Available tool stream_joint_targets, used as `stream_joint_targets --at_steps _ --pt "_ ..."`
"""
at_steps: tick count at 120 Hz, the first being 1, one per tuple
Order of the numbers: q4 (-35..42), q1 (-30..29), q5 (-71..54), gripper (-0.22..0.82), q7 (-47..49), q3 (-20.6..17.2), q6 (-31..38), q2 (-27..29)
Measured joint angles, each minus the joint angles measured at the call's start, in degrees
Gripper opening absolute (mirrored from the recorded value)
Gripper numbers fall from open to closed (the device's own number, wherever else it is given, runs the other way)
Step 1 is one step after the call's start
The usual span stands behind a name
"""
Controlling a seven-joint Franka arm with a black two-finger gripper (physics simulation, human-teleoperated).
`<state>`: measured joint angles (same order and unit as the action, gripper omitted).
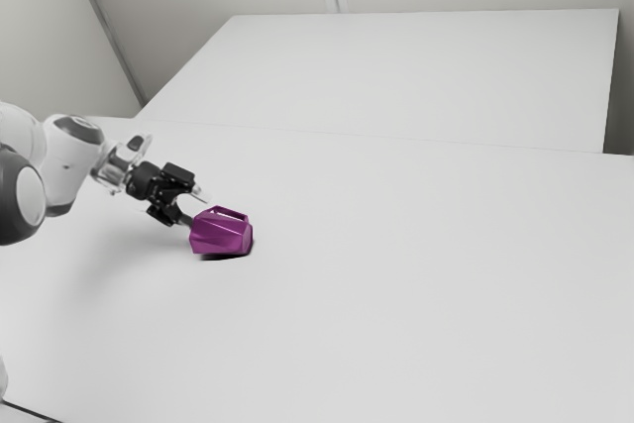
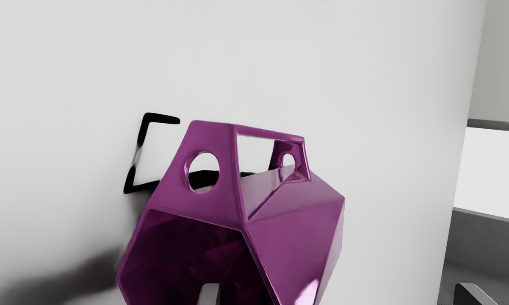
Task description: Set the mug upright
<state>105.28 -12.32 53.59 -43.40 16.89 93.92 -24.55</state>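
Observation:
In the exterior view my gripper (image 1: 196, 207) is at the open end of the purple mug (image 1: 221, 233), which lies on its side on the table. The handle points upward, and the mouth faces my hand. The wrist view has the mug (image 2: 297, 237) with its dark hollow toward the camera. My gripper (image 2: 340, 294) stands wide open there: one fingertip (image 2: 210, 295) overlaps the mouth, and the other (image 2: 470, 294) is out beyond the mug's side wall. Whether the first finger touches the inner wall cannot be seen.
The white table (image 1: 416, 274) extends around the mug, with a raised white surface (image 1: 416, 76) behind it in the exterior view. Dark shadows of the mug and hand fall on the tabletop beside the mug in the wrist view.

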Motion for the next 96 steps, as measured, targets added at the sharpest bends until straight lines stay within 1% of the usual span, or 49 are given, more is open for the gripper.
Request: stream_joint_targets --at_steps 16,18,22,32,37,44,52,62,73,88,96 --pt "2.8 -0.1 2.7 0.6 -2.1 -0.9 -0.3 -0.7" --pt "3.0 -0.2 2.9 0.58 -2.3 -0.9 -0.5 -0.8" --pt "3.1 -0.4 3.2 0.5 -2.7 -1.0 -0.9 -0.9" --pt "3.1 -0.7 3.8 0.26 -3.7 -1.0 -1.6 -0.9" --pt "3.1 -0.7 4.0 0.16 -4.2 -1.0 -1.9 -0.8" --pt "3.1 -0.8 4.3 0.06 -4.8 -1.0 -2.2 -0.8" --pt "3.0 -0.8 4.9 -0.02 -5.4 -1.0 -2.6 -0.7" --pt "3.0 -0.8 5.4 -0.08 -6.1 -1.1 -2.9 -0.6" --pt "3.0 -0.8 5.9 -0.12 -6.7 -1.2 -2.9 -0.2" --pt "3.1 -0.8 6.2 -0.15 -7.4 -1.8 -3.0 1.9" --pt "3.1 -0.8 5.8 -0.16 -7.4 -2.2 -3.0 3.9"
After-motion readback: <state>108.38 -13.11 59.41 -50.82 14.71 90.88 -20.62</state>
